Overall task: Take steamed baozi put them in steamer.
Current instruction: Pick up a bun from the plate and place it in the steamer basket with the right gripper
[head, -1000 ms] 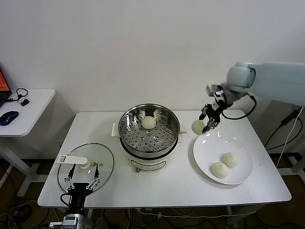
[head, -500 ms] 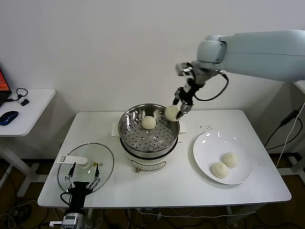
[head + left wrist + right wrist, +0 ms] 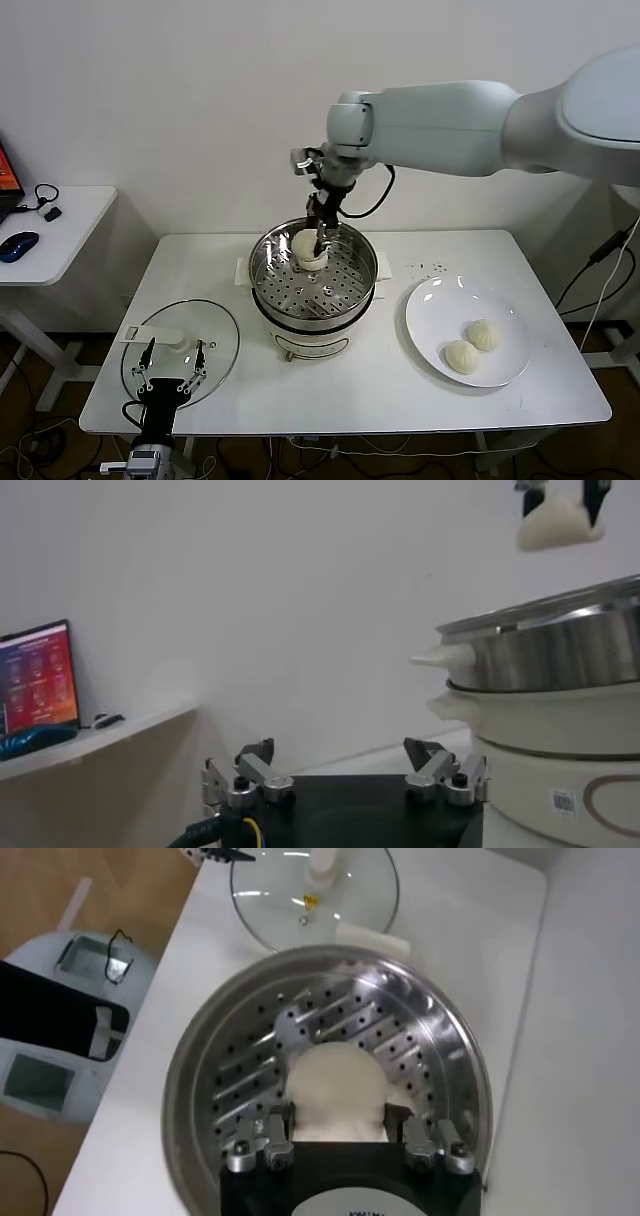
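Carried leftward from above the plate (image 3: pixel 432 322), the right hand (image 3: pixel 317 243) now hangs over the far side of the steamer (image 3: pixel 268 270), its fingers closed on a baozi (image 3: pixel 335 1091) directly above the bun already inside, while the left hand (image 3: pixel 170 372), fingers spread and empty, waits near the lid (image 3: pixel 222 340).

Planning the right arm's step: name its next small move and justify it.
Probably lower a little, then open: the right gripper holds a baozi above the steamer tray, directly over the bun already there, so shifting slightly aside first seems wise.
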`<control>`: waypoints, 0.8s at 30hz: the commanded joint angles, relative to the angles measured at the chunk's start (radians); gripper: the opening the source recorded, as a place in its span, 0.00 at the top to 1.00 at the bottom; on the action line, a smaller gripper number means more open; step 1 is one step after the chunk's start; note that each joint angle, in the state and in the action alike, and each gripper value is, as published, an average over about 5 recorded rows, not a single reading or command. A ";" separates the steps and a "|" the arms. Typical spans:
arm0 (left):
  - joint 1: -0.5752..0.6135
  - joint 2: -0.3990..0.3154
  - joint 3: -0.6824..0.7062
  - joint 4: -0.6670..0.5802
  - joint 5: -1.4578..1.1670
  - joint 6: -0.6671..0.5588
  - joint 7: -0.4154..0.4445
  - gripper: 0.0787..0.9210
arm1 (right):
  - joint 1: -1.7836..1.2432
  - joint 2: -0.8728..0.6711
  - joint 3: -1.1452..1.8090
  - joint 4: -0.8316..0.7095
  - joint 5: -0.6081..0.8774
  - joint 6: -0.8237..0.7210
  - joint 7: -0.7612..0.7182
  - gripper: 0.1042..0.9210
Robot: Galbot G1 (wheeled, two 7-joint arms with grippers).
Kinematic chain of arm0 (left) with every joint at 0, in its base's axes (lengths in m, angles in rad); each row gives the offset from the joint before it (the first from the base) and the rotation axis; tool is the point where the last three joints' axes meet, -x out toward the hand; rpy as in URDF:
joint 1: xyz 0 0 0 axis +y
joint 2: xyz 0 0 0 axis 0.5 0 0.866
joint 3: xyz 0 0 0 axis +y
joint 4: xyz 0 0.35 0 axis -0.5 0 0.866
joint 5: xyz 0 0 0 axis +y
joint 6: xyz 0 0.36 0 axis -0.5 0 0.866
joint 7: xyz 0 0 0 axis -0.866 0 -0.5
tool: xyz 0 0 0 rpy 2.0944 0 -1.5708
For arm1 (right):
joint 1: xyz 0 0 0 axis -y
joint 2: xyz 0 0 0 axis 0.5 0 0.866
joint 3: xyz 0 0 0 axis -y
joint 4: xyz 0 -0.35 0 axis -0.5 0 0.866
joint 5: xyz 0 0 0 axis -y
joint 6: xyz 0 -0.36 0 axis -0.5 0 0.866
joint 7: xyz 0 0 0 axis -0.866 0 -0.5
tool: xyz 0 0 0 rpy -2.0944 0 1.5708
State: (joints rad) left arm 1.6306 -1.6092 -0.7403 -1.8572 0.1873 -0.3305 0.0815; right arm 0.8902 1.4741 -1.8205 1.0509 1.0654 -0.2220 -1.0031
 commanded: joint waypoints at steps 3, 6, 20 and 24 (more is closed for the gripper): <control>0.001 -0.048 -0.004 0.003 -0.005 -0.002 -0.002 0.12 | -0.155 0.101 0.029 -0.119 -0.040 -0.006 0.016 0.39; 0.000 -0.047 -0.005 0.006 -0.013 -0.004 -0.005 0.12 | -0.191 0.111 0.037 -0.157 -0.064 -0.006 0.019 0.39; -0.008 -0.040 -0.006 0.028 -0.014 -0.005 -0.004 0.12 | -0.227 0.114 0.049 -0.192 -0.111 -0.013 0.054 0.39; -0.009 -0.039 -0.007 0.027 -0.014 -0.005 -0.003 0.12 | -0.223 0.108 0.068 -0.198 -0.122 -0.023 0.082 0.31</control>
State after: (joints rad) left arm 1.6220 -1.6092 -0.7465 -1.8312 0.1761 -0.3354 0.0788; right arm 0.6922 1.5731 -1.7723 0.8820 0.9713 -0.2337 -0.9653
